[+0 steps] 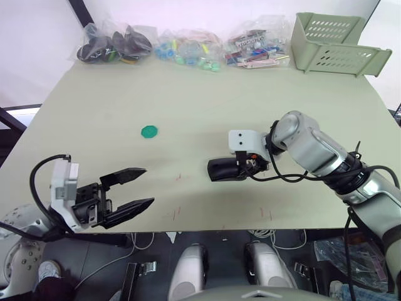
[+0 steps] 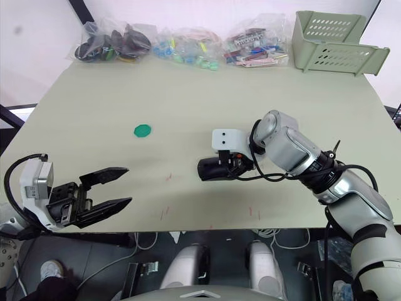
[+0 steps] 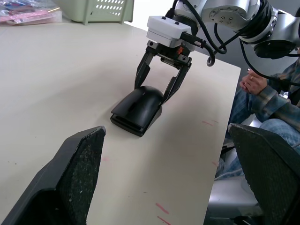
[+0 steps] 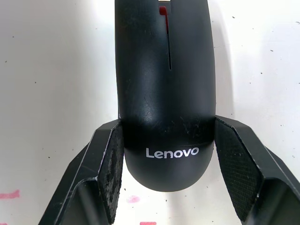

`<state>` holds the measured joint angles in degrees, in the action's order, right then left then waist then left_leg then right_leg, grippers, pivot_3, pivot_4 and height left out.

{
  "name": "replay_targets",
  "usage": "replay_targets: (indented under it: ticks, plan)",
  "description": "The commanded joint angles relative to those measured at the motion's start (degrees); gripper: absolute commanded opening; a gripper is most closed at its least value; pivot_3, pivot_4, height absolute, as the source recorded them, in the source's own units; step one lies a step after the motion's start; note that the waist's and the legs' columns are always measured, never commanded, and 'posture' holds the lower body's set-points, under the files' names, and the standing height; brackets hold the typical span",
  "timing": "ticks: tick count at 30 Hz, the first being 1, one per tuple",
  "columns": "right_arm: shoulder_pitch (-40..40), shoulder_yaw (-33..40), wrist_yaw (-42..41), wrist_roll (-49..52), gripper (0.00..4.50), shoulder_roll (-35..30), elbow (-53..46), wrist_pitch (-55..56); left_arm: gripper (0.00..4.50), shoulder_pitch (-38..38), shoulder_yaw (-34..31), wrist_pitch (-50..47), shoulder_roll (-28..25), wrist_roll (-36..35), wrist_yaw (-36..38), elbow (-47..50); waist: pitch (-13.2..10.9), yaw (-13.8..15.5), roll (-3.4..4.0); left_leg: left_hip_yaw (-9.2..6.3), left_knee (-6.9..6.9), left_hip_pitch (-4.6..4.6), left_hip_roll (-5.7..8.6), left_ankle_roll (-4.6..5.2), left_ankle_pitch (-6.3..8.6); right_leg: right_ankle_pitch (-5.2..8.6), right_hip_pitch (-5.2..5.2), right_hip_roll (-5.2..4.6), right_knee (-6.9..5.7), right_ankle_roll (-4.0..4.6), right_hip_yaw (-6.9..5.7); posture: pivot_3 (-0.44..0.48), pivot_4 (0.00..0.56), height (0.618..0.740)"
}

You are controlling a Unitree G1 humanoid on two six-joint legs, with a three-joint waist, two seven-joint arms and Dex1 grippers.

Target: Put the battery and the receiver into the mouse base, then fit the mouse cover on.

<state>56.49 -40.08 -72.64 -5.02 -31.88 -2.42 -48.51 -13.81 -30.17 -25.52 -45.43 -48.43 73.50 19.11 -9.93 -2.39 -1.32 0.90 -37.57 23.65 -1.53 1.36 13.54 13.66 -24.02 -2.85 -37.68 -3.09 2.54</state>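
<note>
- The left gripper [image 1: 139, 187] hovers at the table's [image 1: 188, 100] near edge on the robot's left, fingers spread, holding nothing
- A green round disc [image 1: 149, 131] lies alone on the table, farther back and a little to the right
- The mouse cover [image 1: 225, 169] sits on the mouse base [image 3: 125, 123] near the table's middle, "Lenovo" mark facing the right gripper [image 4: 165, 154]
- The right gripper's fingers [image 4: 112, 161] straddle the cover's rear, both pads pressing on its sides
- Plastic bags [image 1: 116, 44] and a green basket [image 1: 332, 44] line the far edge

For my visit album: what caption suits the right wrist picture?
Right gripper straddles the rear of the mouse cover, fitted on the mouse, on the table.
</note>
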Motion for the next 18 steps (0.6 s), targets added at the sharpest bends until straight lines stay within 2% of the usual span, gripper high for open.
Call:
replay_targets:
  ticks: [1, 18]
  plan:
    - [1.5, 0.3, 0.2, -0.6, 2.59, 0.0, -0.5, 0.1, 4.5, -0.4, -0.3, 1.0, 0.2, -0.2, 0.0, 1.8, 0.0, 0.0, 0.0, 0.0, 0.0, 0.01, 0.0, 0.0, 0.0, 0.0, -0.01, 0.0, 0.0, 0.0, 0.0, 0.0, 0.15, 0.74]
    - [2.3, 0.8, 0.0, -0.3, 2.59, 0.5, -0.1, 0.0, 4.5, -0.7, -0.1, 1.1, 0.5, -0.2, 0.0, 1.7, 0.0, 0.0, 0.0, 0.0, 0.0, 0.03, -0.02, 0.0, 0.0, 0.02, -0.03, 0.01, 0.0, 0.03, 0.0, 0.0, 0.15, 0.74]
